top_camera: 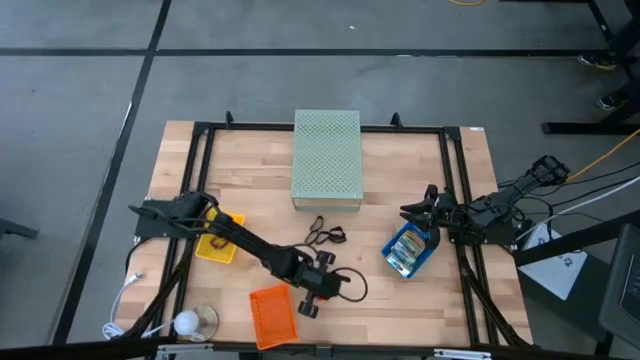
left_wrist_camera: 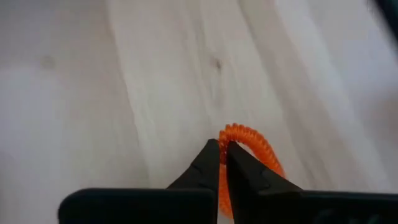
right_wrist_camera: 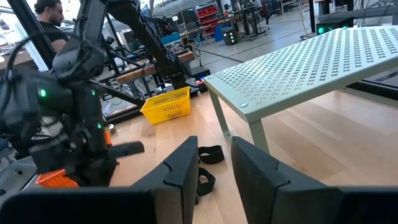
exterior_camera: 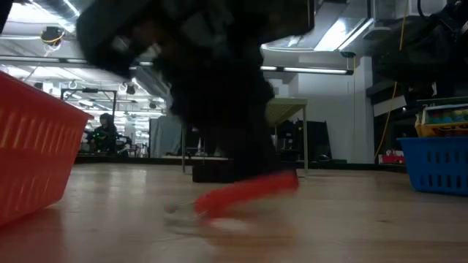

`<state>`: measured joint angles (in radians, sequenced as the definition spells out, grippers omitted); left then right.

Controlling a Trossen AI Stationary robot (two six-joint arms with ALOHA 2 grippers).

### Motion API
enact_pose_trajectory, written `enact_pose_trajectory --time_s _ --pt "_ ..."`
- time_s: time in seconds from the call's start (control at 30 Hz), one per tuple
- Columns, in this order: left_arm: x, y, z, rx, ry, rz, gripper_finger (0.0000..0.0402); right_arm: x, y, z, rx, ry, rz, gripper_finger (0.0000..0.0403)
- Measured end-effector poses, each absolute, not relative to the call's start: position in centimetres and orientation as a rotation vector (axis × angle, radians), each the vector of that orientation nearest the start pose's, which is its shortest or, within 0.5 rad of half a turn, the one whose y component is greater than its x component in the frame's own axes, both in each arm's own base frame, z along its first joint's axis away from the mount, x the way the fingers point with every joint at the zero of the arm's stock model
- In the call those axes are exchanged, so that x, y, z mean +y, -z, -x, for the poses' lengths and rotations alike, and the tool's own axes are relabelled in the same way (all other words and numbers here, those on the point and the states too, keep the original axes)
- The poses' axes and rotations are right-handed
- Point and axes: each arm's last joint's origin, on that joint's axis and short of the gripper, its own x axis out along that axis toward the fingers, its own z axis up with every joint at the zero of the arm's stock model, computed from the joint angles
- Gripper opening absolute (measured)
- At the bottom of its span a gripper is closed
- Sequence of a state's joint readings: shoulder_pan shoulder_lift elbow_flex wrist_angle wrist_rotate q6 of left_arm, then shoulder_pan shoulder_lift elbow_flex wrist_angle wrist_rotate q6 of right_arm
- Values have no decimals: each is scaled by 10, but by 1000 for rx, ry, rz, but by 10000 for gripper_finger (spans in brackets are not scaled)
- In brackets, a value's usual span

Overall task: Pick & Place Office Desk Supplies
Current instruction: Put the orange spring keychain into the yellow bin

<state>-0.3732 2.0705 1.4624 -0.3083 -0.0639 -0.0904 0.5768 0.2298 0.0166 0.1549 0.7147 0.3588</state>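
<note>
My left gripper (top_camera: 308, 298) is low over the table's near middle, beside the orange tray (top_camera: 272, 315), and is shut on a small orange coiled ring (left_wrist_camera: 249, 142). That ring shows blurred and tilted under the dark gripper in the low view (exterior_camera: 245, 193). My right gripper (right_wrist_camera: 214, 171) is open and hovers over the far end of the blue tray (top_camera: 410, 250), which holds green-blue-white packets (top_camera: 405, 248). Thin black loops (top_camera: 325, 235) lie flat on the wood between the arms, ahead of the right fingers (right_wrist_camera: 210, 154). My left gripper pinches the orange ring by its coiled rim (left_wrist_camera: 229, 134), right at the fingertips (left_wrist_camera: 211, 155). The fingers come down at it from above. The ring hangs tilted below them; whether its lower end (exterior_camera: 205, 207) touches the table I cannot tell.
The large pale green perforated box (top_camera: 327, 160) stands at the far middle. The yellow tray (top_camera: 218, 242) sits under the left arm. A white ball in a clear cup (top_camera: 190, 322) and a white cable lie at the near left corner. My left gripper is over the wood between the orange and blue trays.
</note>
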Motion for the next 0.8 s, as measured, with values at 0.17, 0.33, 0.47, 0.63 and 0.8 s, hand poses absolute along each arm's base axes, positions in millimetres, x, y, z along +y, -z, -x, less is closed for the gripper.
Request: enact_pose_trajectory --time_s 0.17,0.33,0.47,0.63,0.8 --pt "-155 -194 -409 836 252 -108 4 41 -165 -98 24 145 -321 98" --pt "-149 -232 -397 753 200 -161 4 41 -165 -98 26 145 -320 98" --pt "-139 -263 -380 714 78 -219 4 41 -165 -98 26 145 -325 98" --pt "-126 -298 -345 610 -89 -258 3 42 -164 -98 30 128 -338 98" --pt "-112 -315 -302 540 -184 -247 3 42 -164 -98 35 117 -340 98"
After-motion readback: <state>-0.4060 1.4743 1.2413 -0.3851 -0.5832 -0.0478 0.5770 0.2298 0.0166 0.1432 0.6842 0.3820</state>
